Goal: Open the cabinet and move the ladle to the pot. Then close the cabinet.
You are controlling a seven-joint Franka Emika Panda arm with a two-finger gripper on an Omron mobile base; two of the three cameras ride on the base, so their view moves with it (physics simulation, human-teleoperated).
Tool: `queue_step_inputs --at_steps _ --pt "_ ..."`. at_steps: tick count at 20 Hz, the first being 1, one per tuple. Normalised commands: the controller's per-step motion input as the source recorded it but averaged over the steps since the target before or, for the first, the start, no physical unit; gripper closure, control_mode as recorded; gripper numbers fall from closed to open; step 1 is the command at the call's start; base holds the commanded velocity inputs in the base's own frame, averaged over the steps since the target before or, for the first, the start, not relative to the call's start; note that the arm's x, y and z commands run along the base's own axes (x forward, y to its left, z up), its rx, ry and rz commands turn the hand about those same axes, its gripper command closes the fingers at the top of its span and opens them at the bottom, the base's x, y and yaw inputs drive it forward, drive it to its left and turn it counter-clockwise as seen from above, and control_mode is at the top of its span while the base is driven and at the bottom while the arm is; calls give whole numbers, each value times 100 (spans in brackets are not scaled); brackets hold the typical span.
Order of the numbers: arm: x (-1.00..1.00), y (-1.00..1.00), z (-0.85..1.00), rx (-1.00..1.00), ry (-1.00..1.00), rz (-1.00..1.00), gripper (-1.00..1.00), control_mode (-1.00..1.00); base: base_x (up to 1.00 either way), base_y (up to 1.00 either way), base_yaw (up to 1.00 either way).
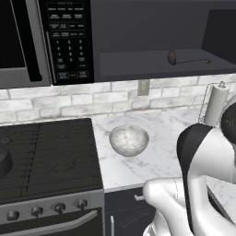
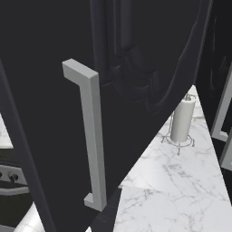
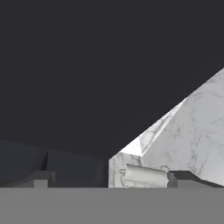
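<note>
**Inspector:** State your jaws and what lies before them.

**Arm:** My gripper stands with its jaws wide apart, nothing between them. Straight ahead of my tips is a broad dark face, which I judge to be the swung-out door of the cabinet; past its lower edge I see the marble counter and the paper towel roll, which appears sideways just beyond my tips.

**Inspector:** Is the cabinet open?

**Arm:** Yes. The left base view shows the shelf exposed. The right base view shows the door close up, its silver bar handle upright.

**Inspector:** Locate the ladle.

**Arm:** The ladle lies flat on the shelf, cup toward the microwave, thin handle running away from it. It lies above my jaws and off to one side; how far I cannot fix from my own camera.

**Inspector:** And the pot?

**Arm:** A dark rounded edge on the stove, at the far left border, may be the pot; too little shows to be sure. The speckled bowl on the counter is not it.

**Inspector:** Recommendation for the step in hand?

**Arm:** Clear the door edge first, rise to shelf level, then straddle the thin handle near the cup with jaws across it, and close squarely.
</note>
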Motion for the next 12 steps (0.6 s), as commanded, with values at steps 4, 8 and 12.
queue_step_inputs --at_steps 4,8,12 --pt "37 0 0 7 0 27 -100 -100 0 0 0" --pt "33 0 0 2 0 22 -100 -100 0 0 0" --pt "27 0 0 0 0 13 -100 -100 0 0 0"
